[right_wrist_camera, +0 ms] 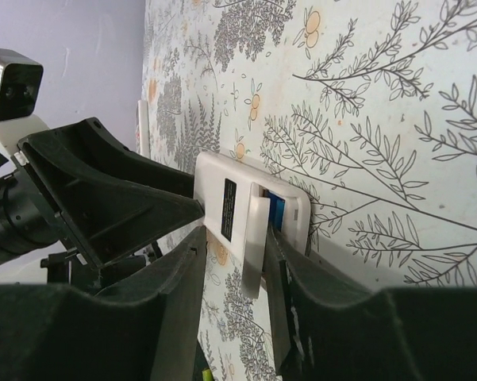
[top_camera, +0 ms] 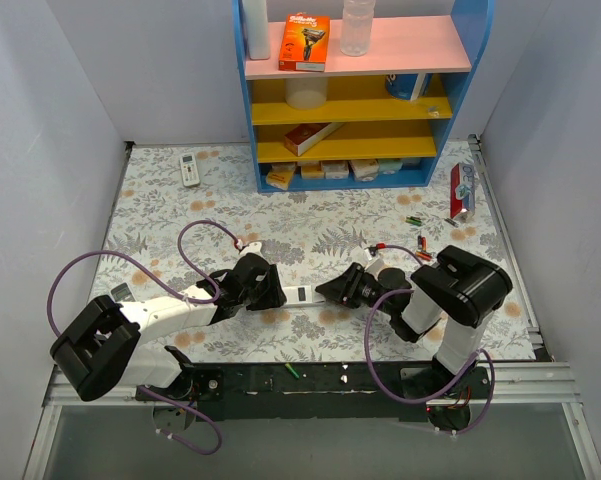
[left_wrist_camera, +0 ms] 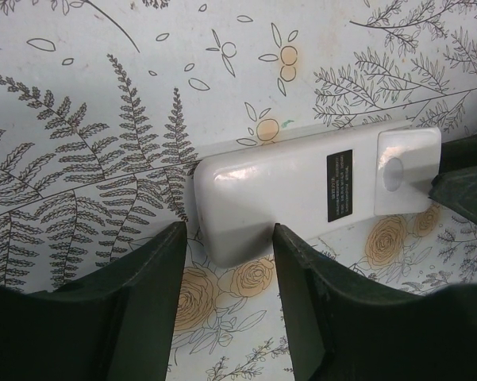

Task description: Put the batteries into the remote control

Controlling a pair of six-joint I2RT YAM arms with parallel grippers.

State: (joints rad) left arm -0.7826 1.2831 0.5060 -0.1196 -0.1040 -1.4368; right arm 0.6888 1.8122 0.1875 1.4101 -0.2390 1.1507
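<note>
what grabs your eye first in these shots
A slim white plastic remote control lies back up on the floral-print table, left hand at one end, right hand at its part-open white battery cover. Behind stands a blue shelf unit.

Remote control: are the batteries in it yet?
Done: the remote control lies back-up, battery cover partly slid off; something blue shows inside, maybe a battery. In hand: left gripper flanks one end, right gripper straddles the cover. Left: loose batteries on the table.
</note>
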